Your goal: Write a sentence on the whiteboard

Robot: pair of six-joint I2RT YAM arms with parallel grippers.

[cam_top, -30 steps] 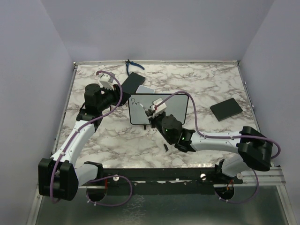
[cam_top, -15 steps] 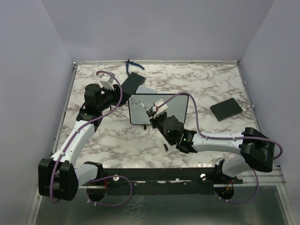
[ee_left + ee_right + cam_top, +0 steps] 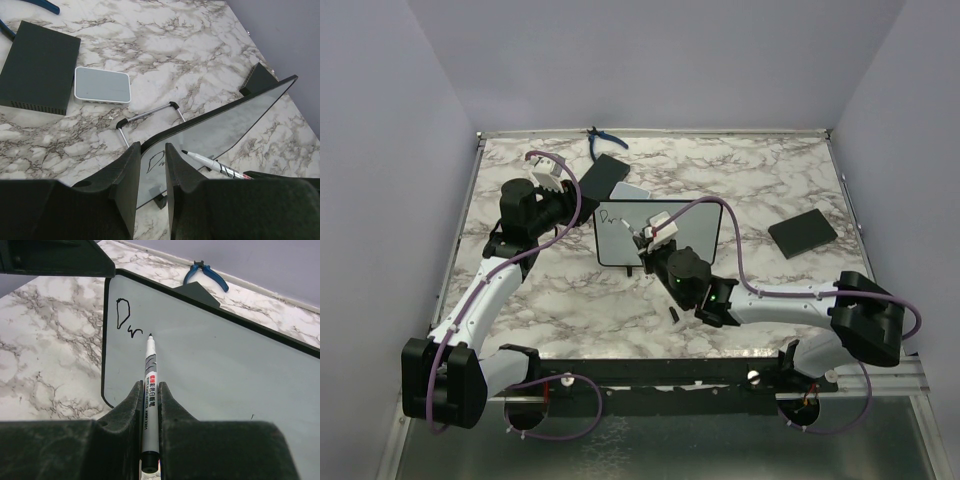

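Right gripper point(image 3: 149, 386) is clamped tight on a marker point(image 3: 149, 365), with the tip right at the board point(image 3: 215, 360), just past the last stroke. Can't tell if it's actually touching. Sentence point(image 3: 126, 320) is only "Dr", up in the board's top left corner. Board stands tilted on its feet about mid table point(image 3: 770, 170), a bit left of centre. Left gripper point(image 3: 152, 150) is pinching the board's left edge, jaws nearly together with the frame between them. Behind the board there's a grey pad point(image 3: 102, 86) just beside a black box point(image 3: 37, 67), and blue pliers point(image 3: 207, 274) at the far edge. Second box point(image 3: 802, 232) lies well off to the right.
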